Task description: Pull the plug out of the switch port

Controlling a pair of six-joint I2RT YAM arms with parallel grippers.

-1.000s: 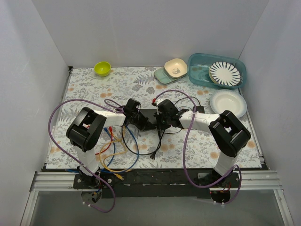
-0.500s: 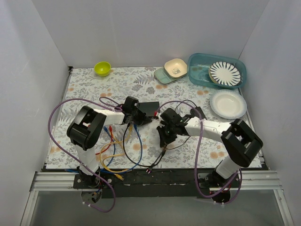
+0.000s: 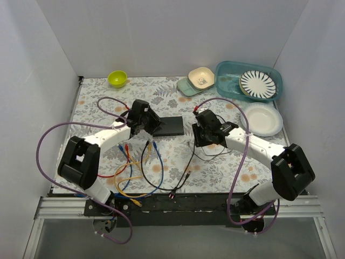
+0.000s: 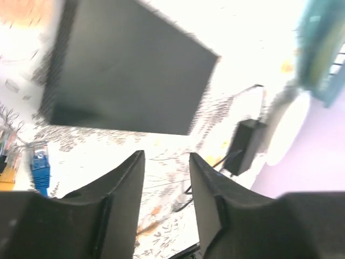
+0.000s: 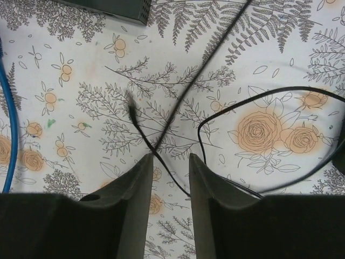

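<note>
My left end effector (image 4: pixel 164 156) has let go, fingers spread, just beside the switch (image 3: pixel 173 125), which lies flat on the desk (image 3: pixel 97 108). My right end effector (image 5: pixel 168 159), likewise spread and empty, hovers above the freed black cable (image 5: pixel 131 108). I judge the unplugging done.

No readable text, label, brand or number — anywhere.

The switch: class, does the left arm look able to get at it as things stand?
Probably yes. The left gripper hangs just short of the switch, jaws apart and empty, with only patterned mat between them. The blue plug lies off to the side, out of the way.
</note>
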